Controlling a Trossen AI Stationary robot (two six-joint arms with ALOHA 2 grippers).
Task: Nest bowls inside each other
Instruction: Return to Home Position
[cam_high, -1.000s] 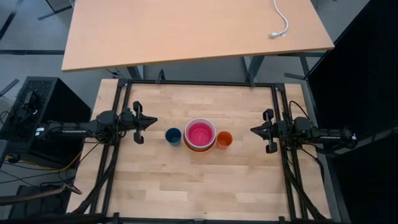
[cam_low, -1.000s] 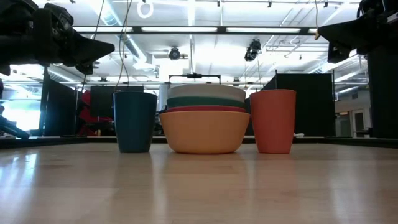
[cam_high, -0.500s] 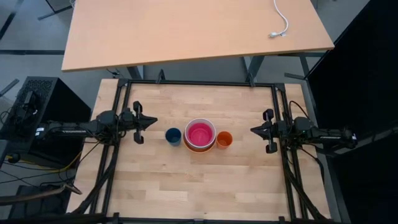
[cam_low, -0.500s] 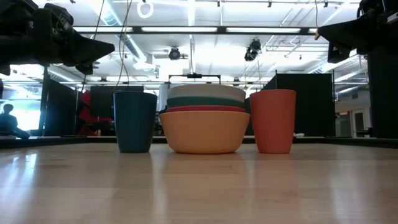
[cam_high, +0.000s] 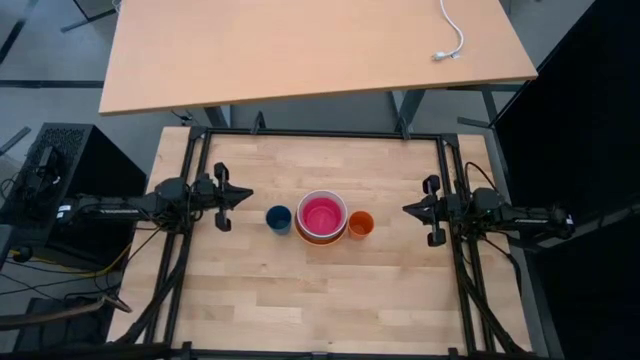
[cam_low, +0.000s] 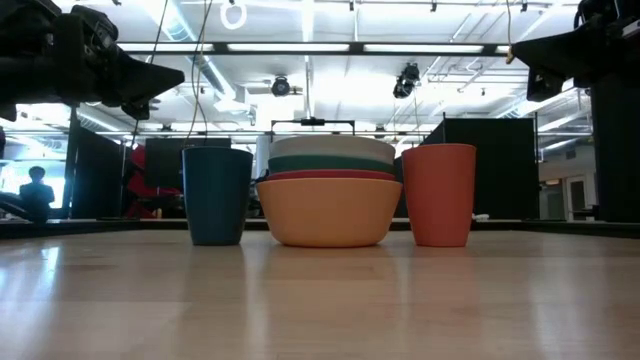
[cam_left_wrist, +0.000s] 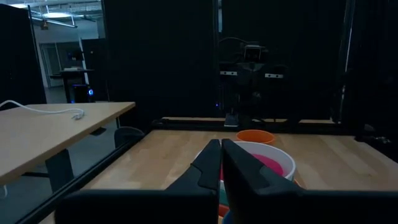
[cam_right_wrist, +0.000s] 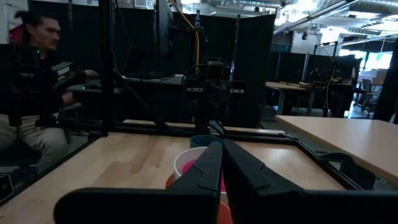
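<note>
The bowls (cam_high: 322, 216) stand nested in one stack at the table's middle, magenta-pink on top inside the white one. In the low view the yellow-orange bowl (cam_low: 328, 212) rests on the table with the red-orange, teal and white rims above it. My left gripper (cam_high: 244, 195) is shut, raised above the table's left side, well clear of the stack. Shut as well, my right gripper (cam_high: 408, 209) hangs above the right side. Their closed fingers show in the wrist views (cam_left_wrist: 221, 152) (cam_right_wrist: 222, 151).
A small dark blue cup (cam_high: 279, 218) stands just left of the stack and a small orange cup (cam_high: 360, 224) just right of it. A black frame (cam_high: 320, 134) borders the table. A second wooden table (cam_high: 310, 45) lies beyond. A person (cam_right_wrist: 31, 93) sits past the left edge.
</note>
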